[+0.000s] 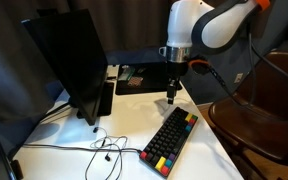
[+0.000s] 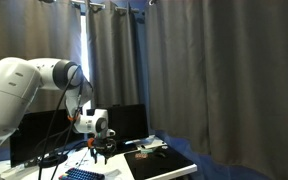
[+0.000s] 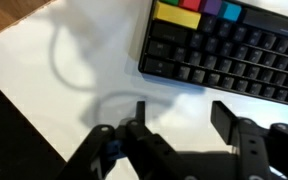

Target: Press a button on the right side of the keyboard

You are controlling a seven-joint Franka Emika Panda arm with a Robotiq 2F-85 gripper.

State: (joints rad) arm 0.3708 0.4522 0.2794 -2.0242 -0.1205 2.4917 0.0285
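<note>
The keyboard [image 1: 170,141] lies on the white table, black keys with red, yellow, green and blue keys at its near end. In the wrist view it [image 3: 234,55] fills the upper right, coloured keys at the top. In an exterior view the bottom edge cuts it off. My gripper [image 1: 171,97] hangs above the table just beyond the keyboard's far end, not touching it. In the wrist view its fingers [image 3: 179,115] stand apart with only bare white table between them. It also shows in an exterior view [image 2: 96,153].
A black monitor [image 1: 69,60] stands on the table's left. A thin cable [image 1: 104,145] trails across the table beside the keyboard. A black mat [image 1: 142,80] with small items lies at the back. A wooden chair [image 1: 259,120] stands at the right.
</note>
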